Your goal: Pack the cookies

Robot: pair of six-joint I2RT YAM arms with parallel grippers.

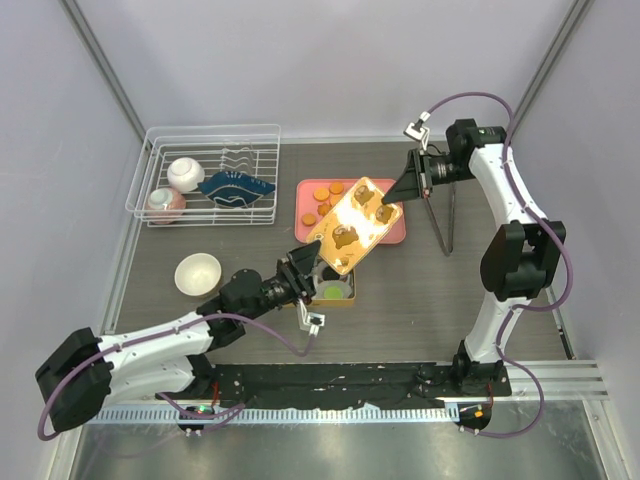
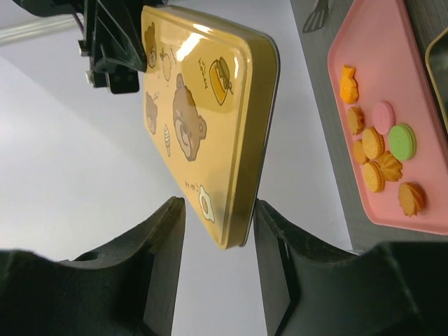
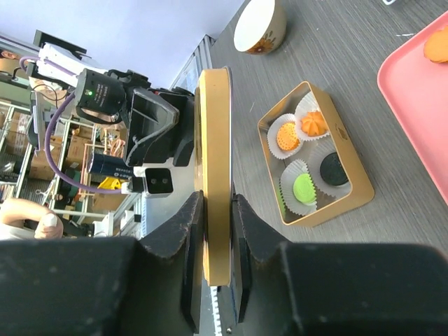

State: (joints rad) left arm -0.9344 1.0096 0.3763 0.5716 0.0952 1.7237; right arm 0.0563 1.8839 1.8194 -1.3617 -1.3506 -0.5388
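The right pincer (image 3: 217, 203) is clamped on one end of a shiny gold rectangular tin lid (image 3: 213, 140) printed with brown bears. It has a finger flat against each face and holds the lid tilted in the air. At the lid's opposite end is the left pincer (image 2: 213, 210), its jaws parted with the lid's edge standing between them. There is a clear gap on one side (the other finger is very close, and I cannot tell whether it touches). Just beside the left pincer, on the dark grey table (image 3: 392, 245), lies an open gold rectangular tin (image 3: 329, 210). In it are four small cookies (image 3: 287, 136), two orange, one green and one black, each in a white fluted paper cup (image 3: 294, 169). Further out, under the lid towards the right pincer, a pink plastic tray (image 2: 420, 63) carries more cookies, mostly orange, with one green and one pale pink.
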